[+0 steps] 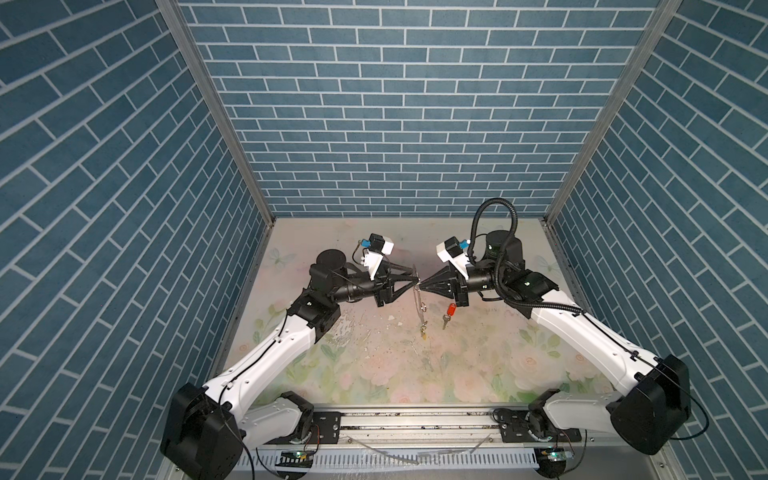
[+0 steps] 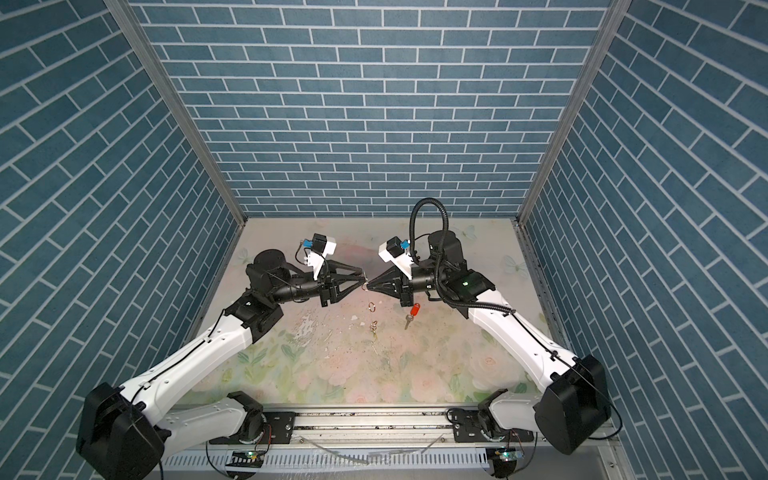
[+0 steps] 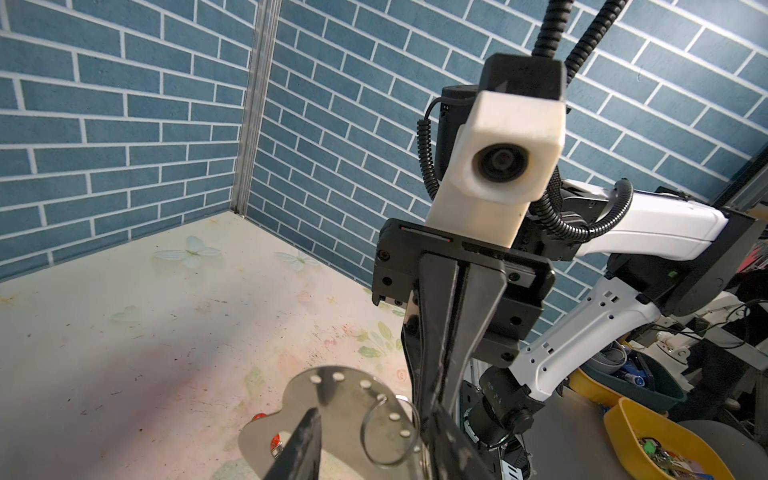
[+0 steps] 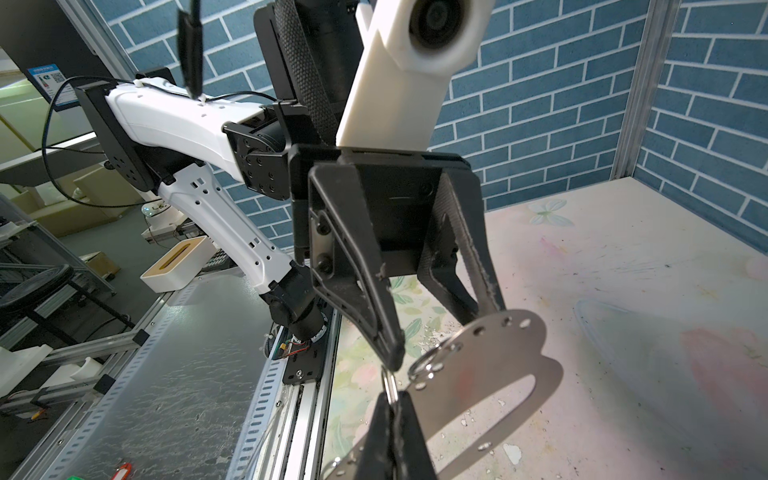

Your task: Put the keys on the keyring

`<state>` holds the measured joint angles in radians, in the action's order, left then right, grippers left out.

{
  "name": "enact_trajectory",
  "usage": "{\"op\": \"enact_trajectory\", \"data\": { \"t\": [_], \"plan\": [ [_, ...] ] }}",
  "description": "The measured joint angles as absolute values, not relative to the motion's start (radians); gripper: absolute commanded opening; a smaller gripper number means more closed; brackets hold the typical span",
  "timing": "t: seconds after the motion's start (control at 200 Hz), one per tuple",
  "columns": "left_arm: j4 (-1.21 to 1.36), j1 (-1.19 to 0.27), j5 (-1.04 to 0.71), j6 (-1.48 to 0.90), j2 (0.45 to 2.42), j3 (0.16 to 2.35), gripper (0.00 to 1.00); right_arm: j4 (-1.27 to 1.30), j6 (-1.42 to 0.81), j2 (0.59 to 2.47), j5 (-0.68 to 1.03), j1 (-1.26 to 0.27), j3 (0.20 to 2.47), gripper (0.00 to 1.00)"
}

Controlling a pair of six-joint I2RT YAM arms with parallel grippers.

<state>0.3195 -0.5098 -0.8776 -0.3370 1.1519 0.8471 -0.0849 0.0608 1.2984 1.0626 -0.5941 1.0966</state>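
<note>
Keyring (image 4: pixel 490 374), a flat silver holed plate, is held above the table (image 1: pixel 478 357) at centre frame in both top views; right gripper (image 1: pixel 422 286) is closed on its edge ring; left gripper (image 1: pixel 415 279) straddles one lobe, clamping not determinable. Yellow-tagged key (image 1: pixel 423 332) appears already hung; red-tagged key (image 1: pixel 448 314) lies on the table just lower right, judged remaining. Grippers are tip to tip; walls are well apart.

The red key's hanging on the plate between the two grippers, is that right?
Not quite. The red key isn't hanging on the plate. It lies loose on the table, apart from the plate, as both top views show. The plate is indeed between the left gripper and the right gripper.
</note>
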Motion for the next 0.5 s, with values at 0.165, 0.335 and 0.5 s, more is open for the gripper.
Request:
{"op": "enact_trajectory", "data": {
  "t": [0.165,0.335,0.5],
  "plan": [
    [0.320,-0.510,-0.890,-0.342,1.152,0.847,0.34,-0.087,0.061,1.298,1.062,-0.594,1.097,0.00],
    [0.319,-0.510,-0.898,-0.343,1.152,0.847,0.27,-0.087,0.061,1.299,1.062,-0.594,1.097,0.00],
    [0.319,-0.510,-0.902,-0.344,1.152,0.847,0.21,-0.087,0.060,1.298,1.062,-0.594,1.097,0.00]
  ]
}}
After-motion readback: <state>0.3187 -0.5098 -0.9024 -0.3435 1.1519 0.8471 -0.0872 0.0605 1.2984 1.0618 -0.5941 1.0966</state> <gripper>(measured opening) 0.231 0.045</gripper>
